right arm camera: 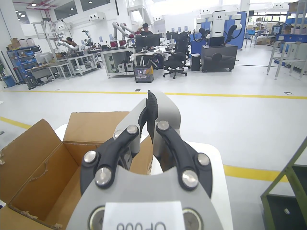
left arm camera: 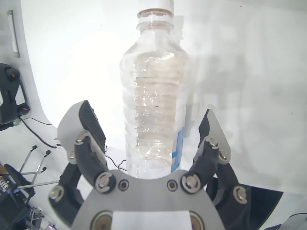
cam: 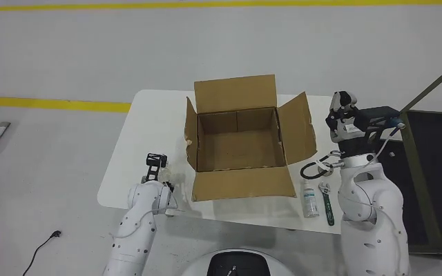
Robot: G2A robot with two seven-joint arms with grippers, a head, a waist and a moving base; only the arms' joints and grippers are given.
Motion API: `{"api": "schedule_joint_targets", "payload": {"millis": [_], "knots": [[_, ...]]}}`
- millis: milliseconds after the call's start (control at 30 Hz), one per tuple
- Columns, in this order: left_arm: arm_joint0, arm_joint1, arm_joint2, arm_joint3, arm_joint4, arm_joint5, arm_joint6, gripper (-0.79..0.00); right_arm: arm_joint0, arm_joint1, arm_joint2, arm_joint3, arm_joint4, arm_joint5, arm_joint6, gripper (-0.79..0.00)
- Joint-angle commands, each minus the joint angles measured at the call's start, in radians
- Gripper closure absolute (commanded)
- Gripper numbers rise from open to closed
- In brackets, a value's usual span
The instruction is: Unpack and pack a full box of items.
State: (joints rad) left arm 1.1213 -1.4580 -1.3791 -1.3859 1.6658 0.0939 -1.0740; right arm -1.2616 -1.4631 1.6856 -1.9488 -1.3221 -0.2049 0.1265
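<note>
Two spread left gripper (left arm camera: pixel 151 113) fingers (left arm camera: pixel 92 120) flank a clear white-capped plastic bottle (left arm camera: pixel 156 84), cap pointing lengthwise away. We see the right gripper (right arm camera: pixel 150 101) closed, empty.

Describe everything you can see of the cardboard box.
The cardboard box is plain brown and stands upright near the middle of the white table. All four flaps are folded outward, so the top is open, and the inside looks empty. Some flap edges look ragged and torn. It rests on the table, and nothing else appears to touch it.
</note>
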Motion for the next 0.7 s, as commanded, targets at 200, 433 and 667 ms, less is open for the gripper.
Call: {"api": "schedule_joint_targets", "payload": {"millis": [200,433,667], "knots": [[-0.002,0.0,0.004,0.02,0.001,0.001,0.002,0.0,0.0,0.0,0.0,0.0,0.0,0.0,0.0,0.0],[0.003,0.003,-0.01,-0.032,-0.012,-0.02,0.002,0.0,-0.007,0.002,0.008,0.004,-0.011,0.018,0.005,0.0],[0.016,0.011,-0.065,-0.191,-0.046,-0.036,-0.055,0.0,0.036,0.003,0.081,0.051,0.127,0.233,0.246,-0.018]]}}
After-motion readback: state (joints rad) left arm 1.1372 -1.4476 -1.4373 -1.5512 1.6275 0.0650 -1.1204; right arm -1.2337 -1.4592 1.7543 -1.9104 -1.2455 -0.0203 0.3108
